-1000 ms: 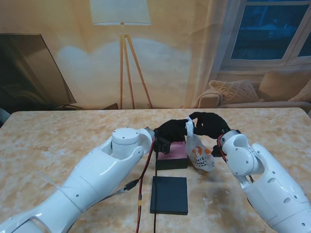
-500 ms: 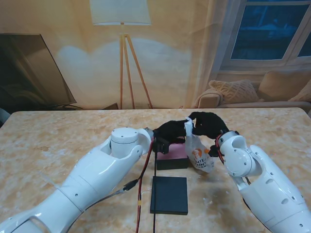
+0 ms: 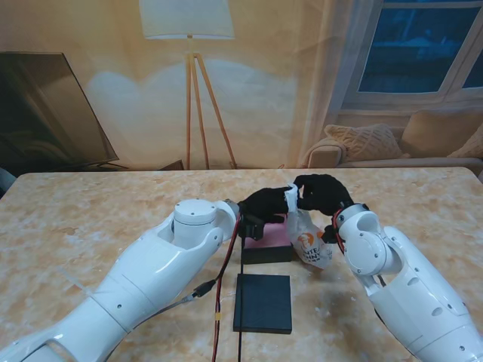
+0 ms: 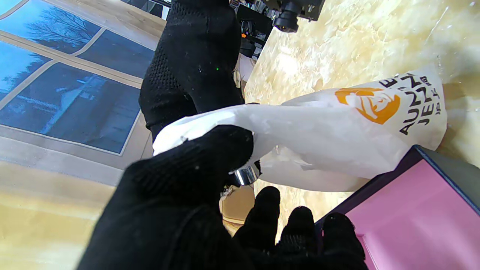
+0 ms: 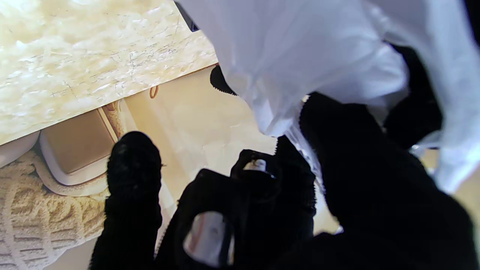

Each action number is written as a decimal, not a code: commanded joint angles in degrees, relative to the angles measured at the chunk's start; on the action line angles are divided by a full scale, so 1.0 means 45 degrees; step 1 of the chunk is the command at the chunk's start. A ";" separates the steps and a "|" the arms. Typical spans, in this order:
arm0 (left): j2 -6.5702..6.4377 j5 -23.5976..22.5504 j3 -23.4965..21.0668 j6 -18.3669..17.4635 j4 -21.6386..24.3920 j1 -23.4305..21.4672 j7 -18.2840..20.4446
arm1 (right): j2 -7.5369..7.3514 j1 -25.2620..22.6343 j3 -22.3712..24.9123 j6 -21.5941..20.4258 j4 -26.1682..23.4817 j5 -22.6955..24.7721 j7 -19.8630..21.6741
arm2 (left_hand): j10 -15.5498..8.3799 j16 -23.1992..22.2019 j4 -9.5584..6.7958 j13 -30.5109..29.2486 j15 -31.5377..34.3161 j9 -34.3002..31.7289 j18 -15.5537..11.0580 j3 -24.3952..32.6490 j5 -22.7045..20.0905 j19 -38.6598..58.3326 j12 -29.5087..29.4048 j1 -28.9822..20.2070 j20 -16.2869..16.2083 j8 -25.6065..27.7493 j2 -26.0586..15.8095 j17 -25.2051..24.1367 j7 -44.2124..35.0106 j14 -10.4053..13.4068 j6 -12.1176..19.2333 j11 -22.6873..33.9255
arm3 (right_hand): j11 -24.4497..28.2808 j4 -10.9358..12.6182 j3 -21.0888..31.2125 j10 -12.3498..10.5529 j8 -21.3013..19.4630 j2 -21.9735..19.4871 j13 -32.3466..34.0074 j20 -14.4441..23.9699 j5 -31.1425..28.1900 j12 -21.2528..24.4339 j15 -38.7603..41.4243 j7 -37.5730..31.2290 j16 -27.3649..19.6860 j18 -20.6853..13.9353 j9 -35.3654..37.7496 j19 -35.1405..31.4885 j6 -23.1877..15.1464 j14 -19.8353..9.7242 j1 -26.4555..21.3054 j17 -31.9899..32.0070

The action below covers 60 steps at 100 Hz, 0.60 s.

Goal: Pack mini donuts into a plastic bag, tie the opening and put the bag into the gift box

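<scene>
Two black-gloved robot hands meeting over a marble table (image 3: 90, 219). Left hand (image 3: 266, 204) and right hand (image 3: 323, 193) both pinching the gathered neck of a white plastic bag (image 3: 308, 240) with an orange logo. Bag hanging down just right of an open gift box (image 3: 266, 243) with pink lining, black lid (image 3: 263, 302) lying nearer to me
</scene>
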State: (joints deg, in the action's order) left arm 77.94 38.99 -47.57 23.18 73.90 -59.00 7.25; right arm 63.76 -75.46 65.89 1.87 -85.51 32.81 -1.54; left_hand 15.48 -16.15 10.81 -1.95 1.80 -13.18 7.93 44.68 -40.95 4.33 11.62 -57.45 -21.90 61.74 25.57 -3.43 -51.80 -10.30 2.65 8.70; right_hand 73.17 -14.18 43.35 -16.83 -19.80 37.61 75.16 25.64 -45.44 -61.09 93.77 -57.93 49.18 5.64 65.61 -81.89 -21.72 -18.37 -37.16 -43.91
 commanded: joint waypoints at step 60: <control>-0.0125 -0.0567 -0.0009 0.0162 0.0240 -0.0088 0.0565 | 0.0010 -0.0693 0.1435 0.0830 -0.1228 -0.2597 0.2024 | -0.0210 -0.0988 -0.0153 -0.0056 0.0495 -0.0456 -0.0050 0.0178 -0.0722 0.0793 0.0825 -0.0475 -0.1269 -0.0223 -0.0036 0.0433 -0.0347 -0.0156 -0.1483 0.0373 | 0.1212 0.0537 0.2686 0.0012 -0.5132 -0.0309 0.0198 0.0136 -0.1253 -0.1372 0.0415 0.0579 0.0197 0.0268 0.0535 -0.0143 0.0781 -0.0048 0.0062 0.0148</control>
State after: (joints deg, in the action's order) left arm 77.58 36.90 -47.70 23.37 75.04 -59.11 8.85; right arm 63.80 -78.47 71.85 4.97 -89.93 22.44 6.60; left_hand 15.56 -19.35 10.81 -1.97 2.62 -13.97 7.97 44.70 -41.68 7.00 14.63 -58.15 -26.19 60.47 25.56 -2.10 -51.72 -10.93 3.80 9.42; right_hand 73.33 -14.56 51.50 -16.27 -40.55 38.25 75.22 25.63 -47.11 -64.64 94.57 -53.45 49.18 6.76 65.64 -81.41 -17.19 -17.08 -38.70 -42.73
